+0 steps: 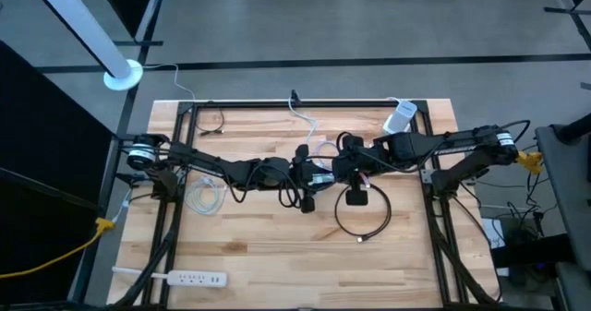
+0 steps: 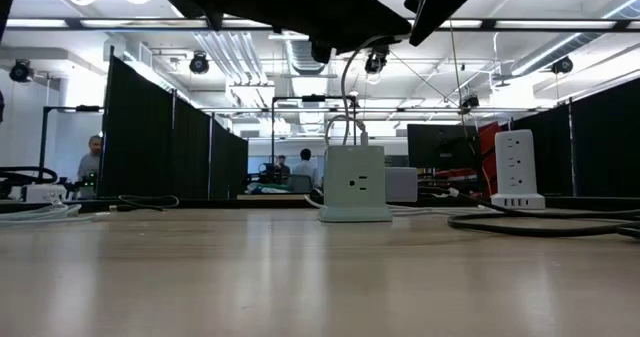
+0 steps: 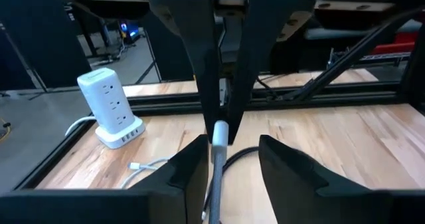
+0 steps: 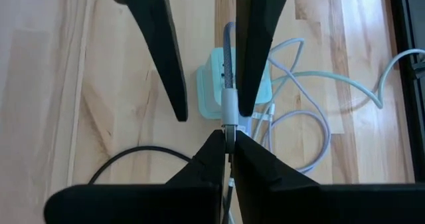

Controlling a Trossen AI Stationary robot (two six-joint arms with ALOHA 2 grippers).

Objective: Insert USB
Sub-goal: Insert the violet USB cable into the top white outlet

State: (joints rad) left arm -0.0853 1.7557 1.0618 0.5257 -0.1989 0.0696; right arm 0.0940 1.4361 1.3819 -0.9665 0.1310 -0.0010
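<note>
Found both arms reaching in to the middle of the table in the high view, the left from 9 o'clock and the right from 3 o'clock, their tips nearly meeting. Saw the right gripper [image 4: 228,139] pinched shut on the USB plug [image 4: 228,111], a pale connector held up off the wood, with its grey braided cable [image 4: 228,48] running on from the plug. Saw the left gripper [image 3: 232,144] facing it with its claw spread apart, one finger [image 3: 192,167] on each side of the plug and gripping nothing; in the right wrist view, judged one of those fingers to be just beside the cable, contact impossible to tell. Spotted the white cube charger [image 4: 211,84] on the wood directly under the plug, amid loose loops of white cable [image 4: 312,137]. In the low view, made out that same cube standing upright at mid-table, a socket on its near face, the dark arms hanging above it.

Noted a white tower power strip [image 1: 399,117] at about 1 o'clock on the table, a flat white power strip [image 1: 189,277] at 7 o'clock, a small coil of white cord [image 1: 208,197] at 9 o'clock and a black cable loop [image 1: 362,217] at 5 o'clock of the grippers. Glimpsed people far off in the room behind.
</note>
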